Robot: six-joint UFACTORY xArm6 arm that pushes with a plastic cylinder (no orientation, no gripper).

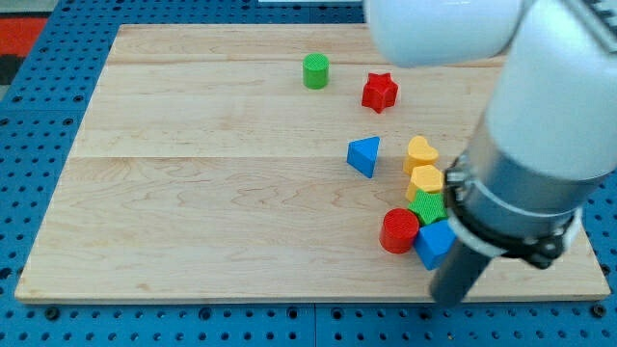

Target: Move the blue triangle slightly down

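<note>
The blue triangle (pixel 364 155) lies right of the board's middle, just left of a yellow heart (pixel 420 153). My tip (pixel 449 300) is at the lower end of the dark rod, near the board's bottom edge. It is well below and to the right of the blue triangle, just below a blue block (pixel 435 244). The arm's large white and grey body fills the view's right side and hides part of the board there.
A green cylinder (pixel 315 70) and a red star (pixel 380 92) sit near the view's top. Below the yellow heart, a yellow block (pixel 425 181), a green block (pixel 427 207), a red cylinder (pixel 399 230) and the blue block cluster together. The wooden board (pixel 193 193) rests on a blue pegboard.
</note>
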